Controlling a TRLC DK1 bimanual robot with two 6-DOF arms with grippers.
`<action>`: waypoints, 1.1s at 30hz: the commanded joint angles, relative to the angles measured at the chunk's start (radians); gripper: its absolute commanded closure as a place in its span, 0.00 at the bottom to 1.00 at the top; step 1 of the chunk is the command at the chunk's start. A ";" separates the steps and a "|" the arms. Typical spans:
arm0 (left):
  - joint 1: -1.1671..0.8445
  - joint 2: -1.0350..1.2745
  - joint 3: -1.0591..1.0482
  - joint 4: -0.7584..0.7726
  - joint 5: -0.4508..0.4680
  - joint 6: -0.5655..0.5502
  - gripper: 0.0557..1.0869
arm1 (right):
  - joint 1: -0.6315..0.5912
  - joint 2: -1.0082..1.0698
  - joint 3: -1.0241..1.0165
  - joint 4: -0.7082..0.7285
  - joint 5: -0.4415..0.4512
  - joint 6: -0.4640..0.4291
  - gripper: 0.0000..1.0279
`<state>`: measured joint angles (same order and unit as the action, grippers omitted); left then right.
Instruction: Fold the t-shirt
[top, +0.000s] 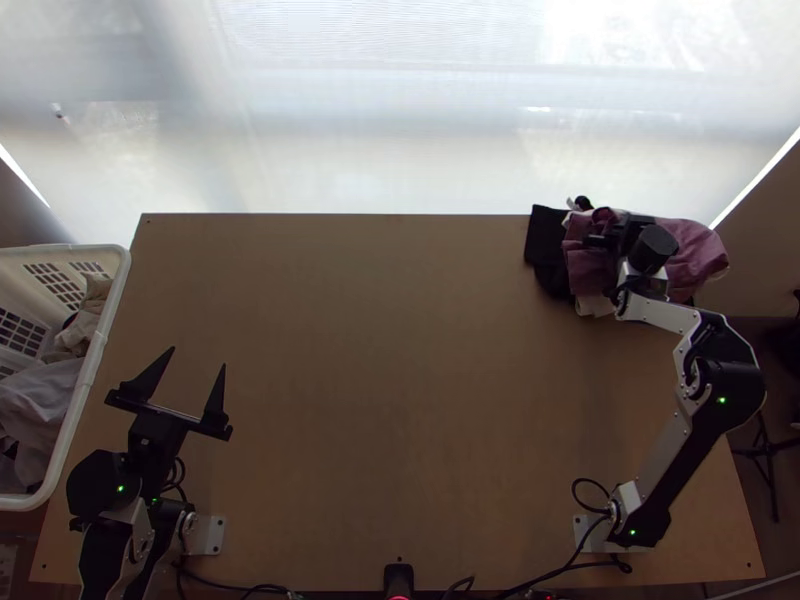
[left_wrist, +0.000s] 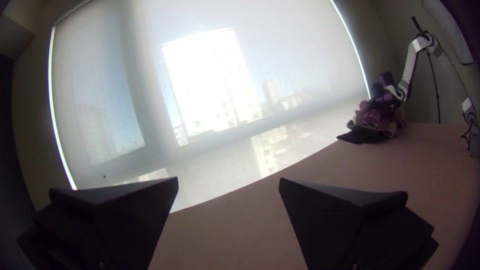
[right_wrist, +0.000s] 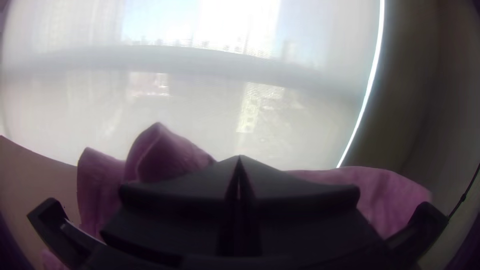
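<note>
Item 1. T-shirt: can't tell which garment, if any, is it. Candidate: mauve garment (top: 700, 255), qty 1, at tabletop's (top: 390, 350) far R corner, under R gripper. Cond.: bunched, w/ raised folds. In R wrist view it shows either side of the jaws, w/ a peaked fold to one side.

Item 2. Black cloth (top: 543, 235), qty 1, same pile, on the side twd. mid-table, partly under the mauve.

Item 3. White cloth (top: 594, 304), small part visible, at pile's near side, next to black cloth.

Item 4. L gripper (top: 198, 357), over L part of tabletop, near basket, well apart from pile. Jaws wide open, nothing betw. them; L wrist view agrees.

Item 5. R gripper (top: 632, 232), at the pile, far R corner. Jaws closed, tips meeting in R wrist view; whether any cloth is pinched lower down, can't tell.

Item 6. Basket (top: 105, 330), white plastic, lattice sides, beside tabletop's L edge. Contents: pale grey cloth (top: 38, 405) & beige cloth (top: 92, 312), both loose & crumpled.

Item 7. Blind (top: 380, 150), translucent, beyond tabletop's far edge; bldgs. visible thru it in L wrist view.
</note>
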<state>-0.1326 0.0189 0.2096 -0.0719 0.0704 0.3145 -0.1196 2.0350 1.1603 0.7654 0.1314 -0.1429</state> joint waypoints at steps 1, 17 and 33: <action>0.014 0.003 -0.001 0.000 0.000 0.003 0.05 | 0.031 0.019 -0.001 -0.008 -0.021 -0.041 0.97; 0.044 0.004 0.001 -0.005 -0.001 0.017 0.05 | 0.017 -0.024 -0.022 -0.245 -0.199 -0.078 0.04; 0.042 0.001 -0.009 -0.005 -0.001 0.034 0.05 | 0.006 -0.670 -0.410 -0.141 -0.056 -0.034 0.04</action>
<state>-0.0883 0.0261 0.2096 -0.0772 0.0696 0.3416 -0.1146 1.6230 0.9237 0.5762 -0.0296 -0.1715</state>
